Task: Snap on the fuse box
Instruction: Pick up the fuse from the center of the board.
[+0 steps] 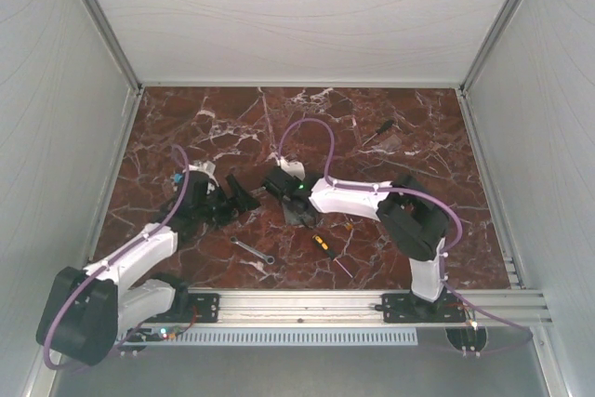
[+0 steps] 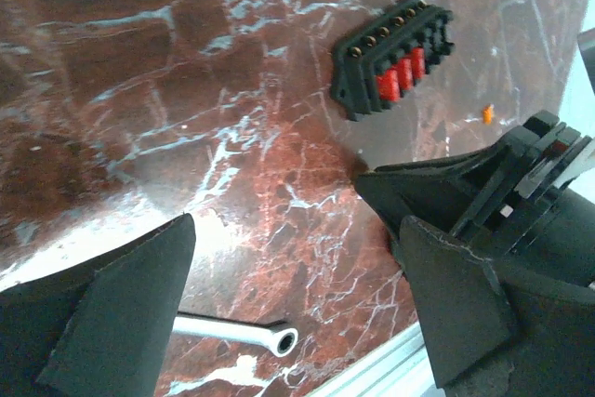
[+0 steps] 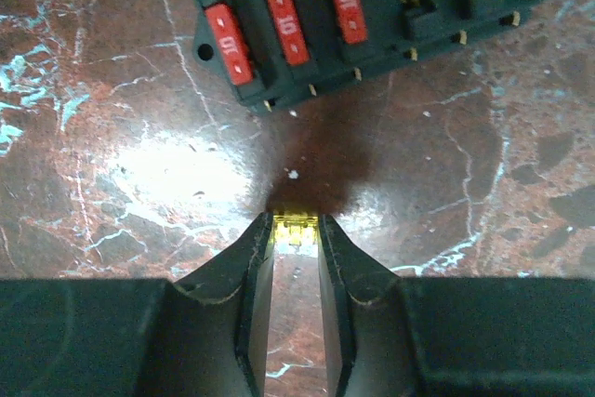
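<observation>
The fuse box [image 3: 372,16] is a black block with three red fuses in its slots and several empty slots. It lies on the marble just beyond my right gripper [image 3: 296,230], which is shut on a small yellow fuse [image 3: 296,228] low over the table. In the left wrist view the fuse box [image 2: 395,58] lies well ahead of my left gripper [image 2: 297,230], which stands wide open with nothing between its fingers. My right gripper sits by the tip of the left one's right finger. From above, both grippers meet mid-table, left gripper [image 1: 223,200] and right gripper [image 1: 297,209].
A silver wrench [image 1: 252,250] lies near the front rail, under the left gripper [image 2: 232,330]. A yellow-and-black screwdriver [image 1: 325,248] lies to its right. A small orange fuse [image 2: 487,114] sits loose on the marble. Another tool [image 1: 376,132] lies at the back right.
</observation>
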`<control>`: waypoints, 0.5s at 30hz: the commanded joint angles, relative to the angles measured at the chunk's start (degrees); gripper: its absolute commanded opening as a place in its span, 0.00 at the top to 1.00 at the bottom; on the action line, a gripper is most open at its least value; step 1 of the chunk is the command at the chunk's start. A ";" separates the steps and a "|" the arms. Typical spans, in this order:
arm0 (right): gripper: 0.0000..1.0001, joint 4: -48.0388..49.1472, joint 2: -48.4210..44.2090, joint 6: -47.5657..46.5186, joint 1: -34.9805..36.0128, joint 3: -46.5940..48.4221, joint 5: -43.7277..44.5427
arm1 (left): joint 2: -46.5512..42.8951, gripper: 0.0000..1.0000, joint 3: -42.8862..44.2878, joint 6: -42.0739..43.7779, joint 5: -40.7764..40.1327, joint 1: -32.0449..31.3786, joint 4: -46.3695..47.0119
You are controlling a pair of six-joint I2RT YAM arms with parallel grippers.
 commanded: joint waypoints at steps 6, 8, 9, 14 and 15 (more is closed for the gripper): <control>0.81 5.66 -12.19 0.76 -4.27 -4.08 -1.37 | 1.29 0.17 -4.42 -3.08 4.52 -6.52 25.58; 0.81 6.72 -14.65 1.25 -4.96 -4.78 -1.36 | 1.65 0.19 -5.35 -3.15 3.42 -8.47 30.16; 0.81 7.42 -15.82 1.52 -5.25 -5.16 -1.37 | 1.78 0.20 -5.78 -3.27 3.04 -9.16 32.46; 0.81 9.27 -20.59 3.68 -6.44 -6.12 -1.48 | 3.97 0.34 -6.72 -3.23 1.31 -12.97 42.75; 0.82 9.58 -21.36 4.11 -6.54 -6.31 -1.66 | 4.46 0.36 -6.55 -2.84 0.55 -14.03 44.16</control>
